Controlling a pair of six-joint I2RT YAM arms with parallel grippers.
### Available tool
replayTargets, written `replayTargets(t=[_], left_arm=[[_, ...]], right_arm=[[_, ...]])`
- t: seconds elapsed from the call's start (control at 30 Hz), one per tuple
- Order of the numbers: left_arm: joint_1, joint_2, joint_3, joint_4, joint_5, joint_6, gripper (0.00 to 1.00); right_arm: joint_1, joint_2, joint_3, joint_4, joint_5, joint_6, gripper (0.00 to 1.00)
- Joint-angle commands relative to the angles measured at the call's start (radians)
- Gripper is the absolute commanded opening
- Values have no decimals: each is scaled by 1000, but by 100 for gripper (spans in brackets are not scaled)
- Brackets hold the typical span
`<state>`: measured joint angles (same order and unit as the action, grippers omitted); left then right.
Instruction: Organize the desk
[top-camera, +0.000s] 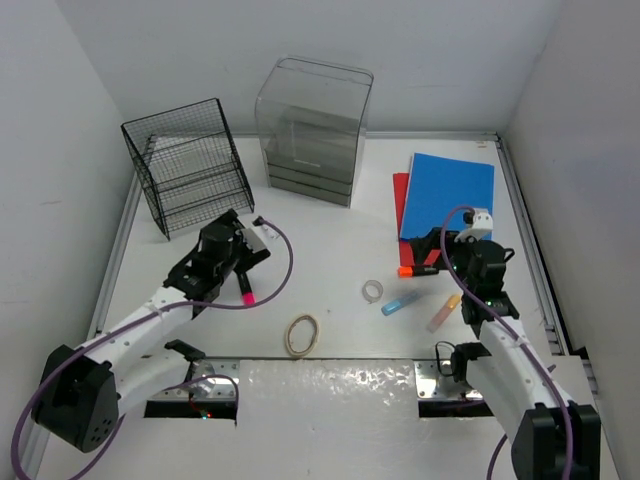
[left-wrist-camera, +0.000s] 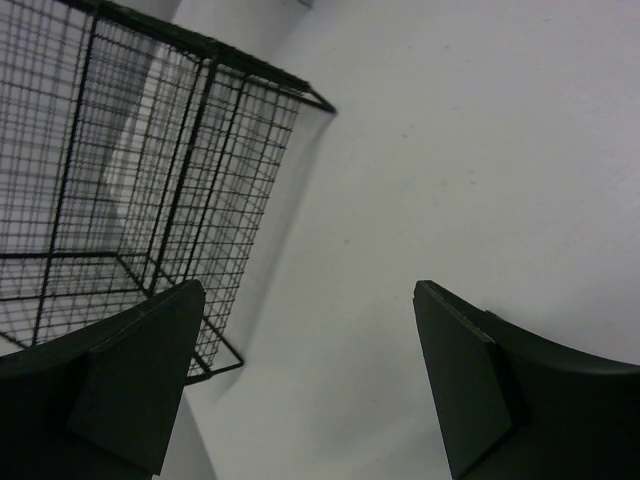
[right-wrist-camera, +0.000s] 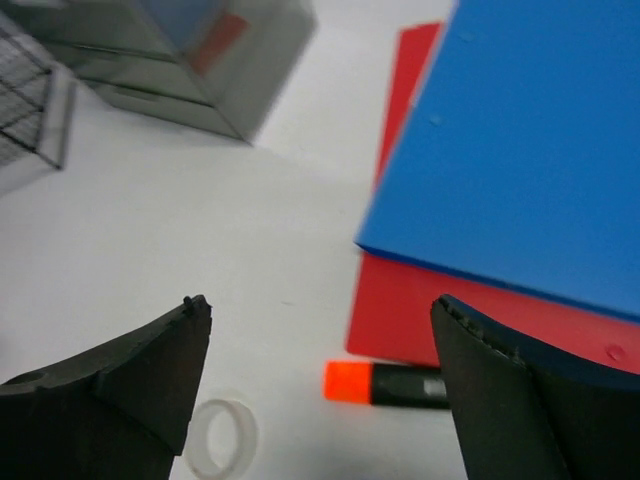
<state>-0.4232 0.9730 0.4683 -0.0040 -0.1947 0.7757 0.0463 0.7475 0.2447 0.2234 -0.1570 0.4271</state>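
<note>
Hovering above the desk (top-camera: 330, 235), which lay beneath both arms, the right gripper (right-wrist-camera: 318, 340) stood released, presumably to straddle the marker (right-wrist-camera: 390, 384); the left gripper (left-wrist-camera: 305, 370), also released and empty, faced the rack (left-wrist-camera: 120, 180).

A robotics lab bench is showing: white panels (top-camera: 450, 60) are walling in a desk (top-camera: 330, 240) where a left arm (top-camera: 130, 335) and right arm (top-camera: 505, 360) are sitting bolted.

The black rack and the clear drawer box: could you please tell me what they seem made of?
The rack looks like thin metal wire, coated matte black: a fine open grid that you see through. The drawer box looks like clear, slightly smoky plastic, glossy: see-through walls, rounded top corners; glass seems less likely.
</note>
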Motion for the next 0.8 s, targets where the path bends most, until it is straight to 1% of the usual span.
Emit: replayTargets(t=[0.0, 0.03, 0.07, 0.1, 0.13, 0.17, 0.2, 0.23, 0.27, 0.3, 0.33, 0.37, 0.4, 0.43, 0.47, 0.5, 0.53, 0.63, 0.67, 0.7, 0.77], left_arm=[[24, 16, 82, -36, -110, 48, 84], [40, 27, 107, -54, -98, 21, 84], [67, 36, 153, -69, -85, -34, 84], [75, 55, 171, -92, -65, -59, 84], [78, 61, 190, -99, -58, -84, 84], [84, 75, 229, -114, -49, -125, 84], [89, 81, 252, -126, -26, -148, 84], [93, 88, 280, -140, -16, -171, 84], [107, 102, 335, -164, -5, -220, 84], [115, 108, 363, -175, 17, -248, 84], [129, 115, 390, -191, 30, -277, 84], [136, 125, 441, -226, 53, -324, 84], [138, 130, 464, -244, 58, -340, 84], [147, 142, 498, -278, 63, -366, 84], [155, 145, 515, -292, 66, -381, 85], [165, 147, 524, -300, 66, -395, 85], [184, 147, 539, -307, 60, -423, 86], [204, 142, 547, -294, -40, -472, 87], [207, 136, 543, -271, -96, -478, 87], [208, 135, 540, -260, -126, -486, 88], [210, 135, 533, -240, -188, -495, 88]], right_arm=[[7, 67, 97, 263, -168, 10, 86], [45, 94, 143, 202, -174, -17, 77], [82, 122, 200, 142, -121, -128, 74], [140, 151, 314, 81, -48, -204, 72], [287, 211, 364, -8, 46, -296, 69], [362, 246, 445, -24, 218, -480, 69], [433, 283, 477, -24, 287, -557, 69], [537, 358, 502, 0, 334, -627, 68], [565, 396, 525, 28, 382, -739, 66], [605, 435, 551, 62, 393, -784, 64], [621, 510, 556, 145, 389, -833, 62], [630, 550, 567, 184, 373, -940, 57], [651, 591, 574, 242, 370, -988, 54], [665, 678, 585, 263, 376, -1069, 50], [676, 723, 620, 280, 388, -1103, 44], [699, 769, 642, 300, 408, -1134, 44], [710, 856, 662, 312, 421, -1186, 44], [728, 979, 748, 353, 448, -1269, 46], [731, 1051, 801, 355, 459, -1284, 47], [737, 1084, 830, 353, 483, -1298, 51], [747, 1163, 904, 353, 505, -1330, 55]])
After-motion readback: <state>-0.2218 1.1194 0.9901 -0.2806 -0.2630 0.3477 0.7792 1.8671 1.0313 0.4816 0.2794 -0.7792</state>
